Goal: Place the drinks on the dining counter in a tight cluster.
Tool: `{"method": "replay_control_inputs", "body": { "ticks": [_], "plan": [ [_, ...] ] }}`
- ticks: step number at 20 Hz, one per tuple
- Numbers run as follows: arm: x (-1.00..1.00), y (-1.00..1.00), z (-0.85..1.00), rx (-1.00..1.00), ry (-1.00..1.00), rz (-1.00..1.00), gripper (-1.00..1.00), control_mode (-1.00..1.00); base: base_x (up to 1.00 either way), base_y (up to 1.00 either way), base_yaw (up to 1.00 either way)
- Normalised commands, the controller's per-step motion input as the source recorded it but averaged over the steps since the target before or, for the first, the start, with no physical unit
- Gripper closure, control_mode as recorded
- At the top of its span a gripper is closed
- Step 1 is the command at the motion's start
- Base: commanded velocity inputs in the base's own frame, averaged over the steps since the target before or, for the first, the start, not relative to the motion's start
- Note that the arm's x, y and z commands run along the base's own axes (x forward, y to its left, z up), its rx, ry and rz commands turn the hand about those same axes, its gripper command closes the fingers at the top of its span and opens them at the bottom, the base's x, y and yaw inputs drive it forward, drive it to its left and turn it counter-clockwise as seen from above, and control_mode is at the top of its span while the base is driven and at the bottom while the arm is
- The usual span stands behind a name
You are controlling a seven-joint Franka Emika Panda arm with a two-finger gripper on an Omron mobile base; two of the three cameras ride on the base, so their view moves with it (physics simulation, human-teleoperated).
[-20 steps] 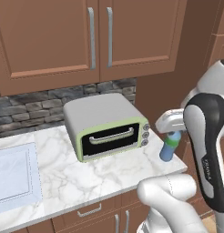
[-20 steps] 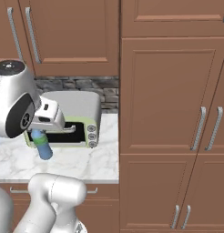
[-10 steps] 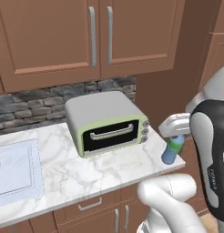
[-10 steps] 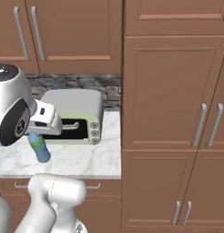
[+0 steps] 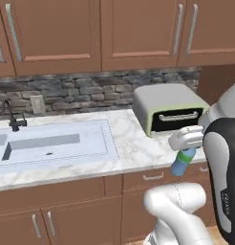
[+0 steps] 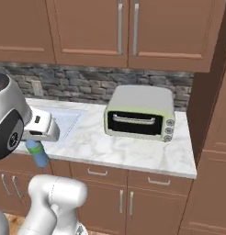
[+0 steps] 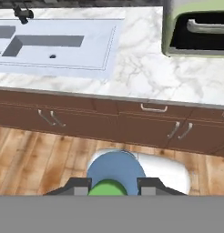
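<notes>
**Small bottle carried clear of the worktop, dining counter not yet reached**

We have the small pale-blue plastic bottle with the green band around its middle, clamped at its neck by the white two-finger gripper (image 5: pixel 187 150); the right base view shows the same bottle (image 6: pixel 39 155) hanging under the gripper (image 6: pixel 35 146), and the hand view looks straight down its round blue body (image 7: pixel 116 171) between the two dark finger tips. The bottle hangs in the air off the front edge of the white-grey marble worktop (image 5: pixel 133 148), over the brown cabinet fronts and wooden floor, well apart from the pale-green toaster oven with the dark glass door (image 6: pixel 141 113) and the white recessed sink (image 5: pixel 52 143).

What worries us: the grip sits high, near the cap, so a sharp swing of the arm or a jolt from the driving base could let the bottle pivot or slip out, and it would drop to the floor. A low carry could also knock the bottle's base on the worktop edge.

The bottle's long axis runs close to vertical, cap up and base down, leaning slightly in the base views
</notes>
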Motion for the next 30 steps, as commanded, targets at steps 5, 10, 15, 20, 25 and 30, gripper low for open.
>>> {"method": "replay_control_inputs", "body": {
  "ticks": [5, 10, 15, 20, 25, 30],
  "plan": [
    [0.00, 0.00, 0.00, 0.00, 0.00, 0.00, 1.00, 1.00, 0.00, 0.69, 0.91],
    [0.00, 0.00, 0.00, 0.00, 0.00, 0.00, 1.00, 1.00, 0.00, 0.49, 0.98],
    [0.00, 0.00, 0.00, 0.00, 0.00, 0.00, 1.00, 1.00, 0.01, 0.48, 0.94],
    [0.00, 0.00, 0.00, 0.00, 0.00, 0.00, 1.00, 1.00, 0.23, 0.24, 0.89],
    [0.00, 0.00, 0.00, 0.00, 0.00, 0.00, 1.00, 1.00, 0.54, 0.10, 0.81],
    [0.00, 0.00, 0.00, 0.00, 0.00, 0.00, 1.00, 1.00, 0.83, 0.04, 0.72]
  ]
}}
